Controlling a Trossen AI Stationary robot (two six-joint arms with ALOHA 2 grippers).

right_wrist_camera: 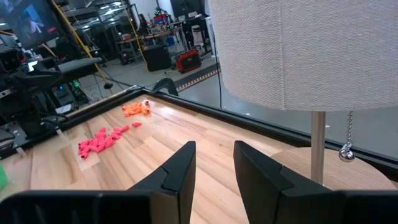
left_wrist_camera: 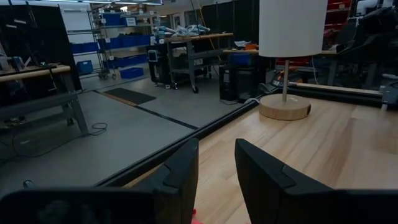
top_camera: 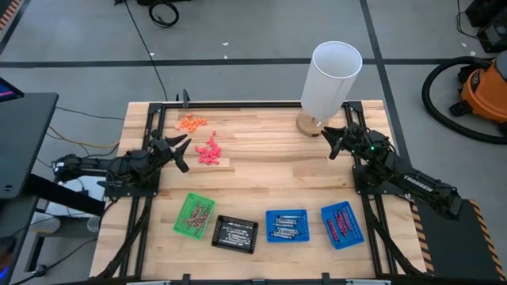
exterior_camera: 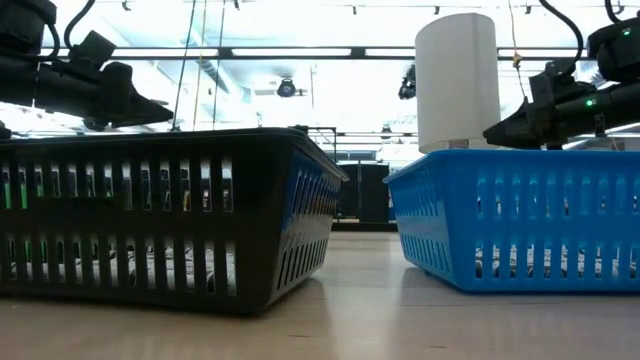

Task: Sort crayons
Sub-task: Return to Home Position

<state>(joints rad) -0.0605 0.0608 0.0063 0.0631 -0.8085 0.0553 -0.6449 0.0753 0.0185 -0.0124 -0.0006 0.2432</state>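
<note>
The crayons lie in four small trays near the table's front edge. Dark red sticks are in the green tray (top_camera: 193, 215) and the right blue tray (top_camera: 341, 224). Grey-white sticks are in the black tray (top_camera: 234, 233) and the left blue tray (top_camera: 286, 225). My left gripper (top_camera: 181, 150) (left_wrist_camera: 216, 146) hovers level at the table's left, beside the pink bits, open with nothing between its fingers. My right gripper (top_camera: 337, 141) (right_wrist_camera: 214, 149) hovers level at the far right, next to the lamp base, also open and holding nothing.
A white-shaded lamp (top_camera: 333, 79) stands on a round wooden base at the far right. Bright pink bits (top_camera: 209, 152) and orange bits (top_camera: 192, 122) lie loose at the far left. Bare wood lies between these and the trays. A black rail runs along the far edge.
</note>
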